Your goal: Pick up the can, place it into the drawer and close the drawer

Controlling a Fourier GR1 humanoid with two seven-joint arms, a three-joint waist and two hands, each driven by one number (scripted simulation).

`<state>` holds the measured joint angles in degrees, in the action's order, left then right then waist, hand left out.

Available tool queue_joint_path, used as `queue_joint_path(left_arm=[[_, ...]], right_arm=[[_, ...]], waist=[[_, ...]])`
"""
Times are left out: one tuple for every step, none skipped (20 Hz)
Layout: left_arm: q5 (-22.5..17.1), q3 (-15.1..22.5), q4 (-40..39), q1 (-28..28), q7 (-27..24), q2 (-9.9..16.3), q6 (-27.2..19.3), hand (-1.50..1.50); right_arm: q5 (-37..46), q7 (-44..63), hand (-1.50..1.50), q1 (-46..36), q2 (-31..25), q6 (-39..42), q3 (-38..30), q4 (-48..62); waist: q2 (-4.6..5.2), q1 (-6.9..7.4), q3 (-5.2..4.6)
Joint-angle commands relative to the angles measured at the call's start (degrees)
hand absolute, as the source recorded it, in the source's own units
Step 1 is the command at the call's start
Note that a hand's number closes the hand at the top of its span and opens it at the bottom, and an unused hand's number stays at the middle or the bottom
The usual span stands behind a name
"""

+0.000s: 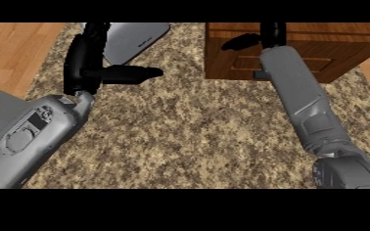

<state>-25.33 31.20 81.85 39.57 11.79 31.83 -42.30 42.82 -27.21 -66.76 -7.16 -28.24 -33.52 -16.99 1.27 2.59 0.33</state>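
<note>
The speckled granite counter (195, 127) filled most of the view, with a strip of wooden floor (25, 49) showing along its left side. At the upper right stood the wooden drawer unit (325, 49), its panelled front facing the robot; from this steep angle the front looked flush with the body, so the drawer appeared closed or very nearly so, though the handle was partly hidden behind the arm. The right forearm (303, 98) ran up from the lower right corner across that front, and the right hand (253, 38) lay at the top of the unit, only its dark thumb and a little of the palm in sight; I could not tell how its fingers were set, nor whether it was in contact with the wood. The left forearm (36, 132) came in from the lower left, and the left hand (90, 66) sat over the counter's upper left, its fingers pointing up toward the top edge and its thumb stuck out sideways to the right, relaxed and holding nothing. Just behind it a grey flat object (133, 39) lay tilted on the counter, partly covered by the fingers. The can was nowhere to be seen on the counter or in either hand, so it was probably already inside the drawer. Judged that way, the task stood at or close to its end, with at most a last push of the drawer front remaining.
</note>
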Motion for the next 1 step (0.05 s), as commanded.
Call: queue_joint_path(left_arm=[[1.5,-0.2,2.6,-0.6,1.8,0.4,-1.6,-1.50]], right_arm=[[-5.2,1.4,-1.50,-4.2,1.1,1.0,-3.8,-1.0]], waist=[[-0.72,0.23,-0.23]])
